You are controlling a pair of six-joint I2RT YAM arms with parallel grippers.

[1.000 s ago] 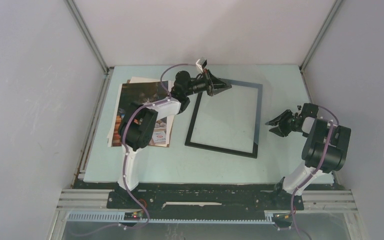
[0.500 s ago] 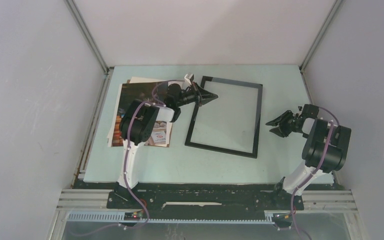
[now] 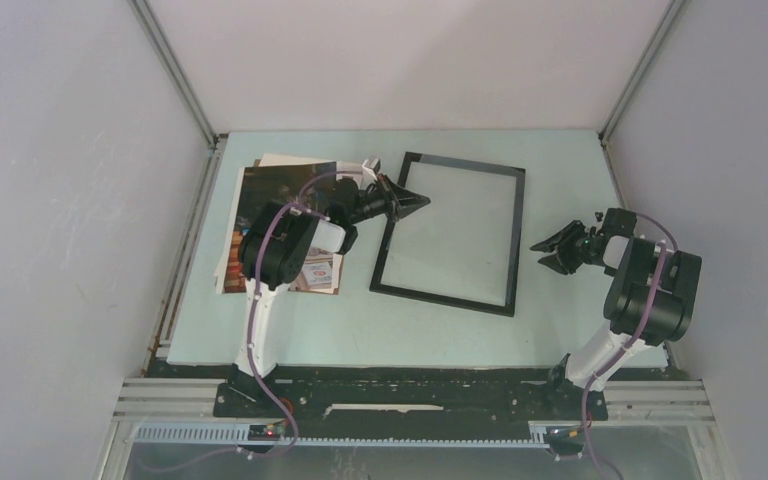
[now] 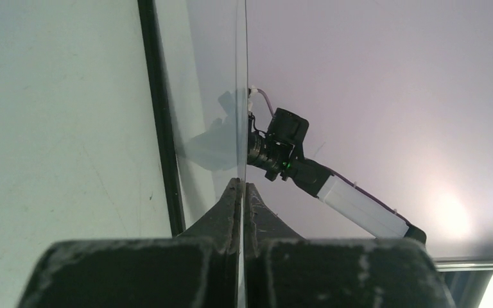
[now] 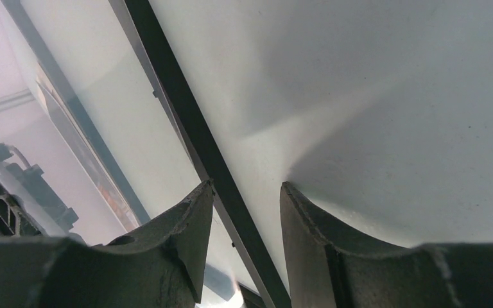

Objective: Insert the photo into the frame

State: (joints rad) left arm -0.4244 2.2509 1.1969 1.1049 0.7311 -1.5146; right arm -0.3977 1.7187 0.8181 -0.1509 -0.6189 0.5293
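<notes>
Left gripper (image 3: 420, 199) — closed — at frame's (image 3: 442, 300) edge

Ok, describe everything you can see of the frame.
The frame is a thin black rectangle around bare table top. It is empty and lies flat on the table. The shut left claw points over its left edge; contact can't be told. The open right claw sits beside its right edge, apart.

The frame (image 3: 447, 236) — smooth black edging; the held-up pane clear, glossy; the table (image 3: 560, 170) matt; the left pincer (image 4: 241, 187) — dull, scuffed black.
</notes>
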